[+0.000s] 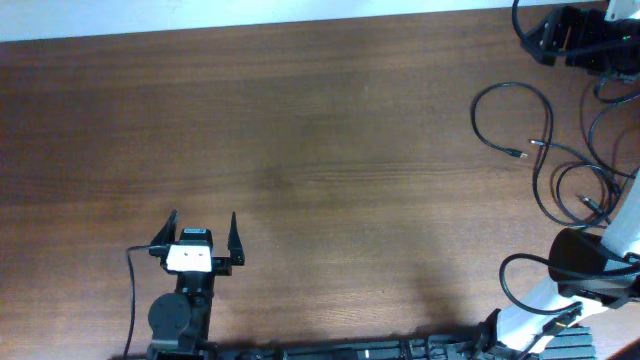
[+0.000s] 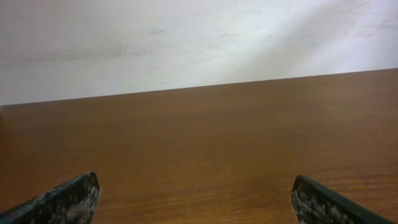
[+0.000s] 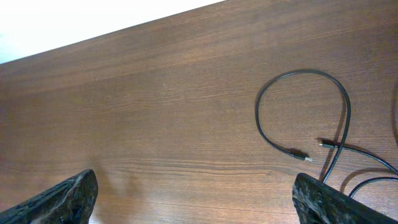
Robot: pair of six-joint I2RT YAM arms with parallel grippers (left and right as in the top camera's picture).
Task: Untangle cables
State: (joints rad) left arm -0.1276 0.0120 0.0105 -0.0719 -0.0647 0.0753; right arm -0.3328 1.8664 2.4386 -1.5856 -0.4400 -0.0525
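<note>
From where I stand the untangling looks barely started, if at all. On the left, the left gripper (image 1: pixel 203 225) sits low over bare wood near the front edge, its jaws spread wide with nothing between them and no cord near it. The middle of the table holds nothing of the job. All the cables (image 1: pixel 510 85) lie well to the right: thin black cords in loose loops. The leftmost loop curls round on itself, with two small metal-tipped plugs (image 3: pixel 305 158) lying near each other at its lower side. Further right the cords cross one another in several more curves that run out of the overhead picture, and I cannot tell which passes over which. The right gripper (image 3: pixel 194 180) hangs above the table with its jaws just as wide, empty, and the leftmost loop lies ahead of its right-hand finger, not touched. So I judge that every crossing is yet to be pulled apart, and the cords must be spread out singly. The tabletop (image 1: pixel 330 150) is dark brown wood grain, smooth and faintly glossy. A pale plain wall (image 2: pixel 186 37) rises behind its far edge, and the right gripper hangs over the far right corner.
</note>
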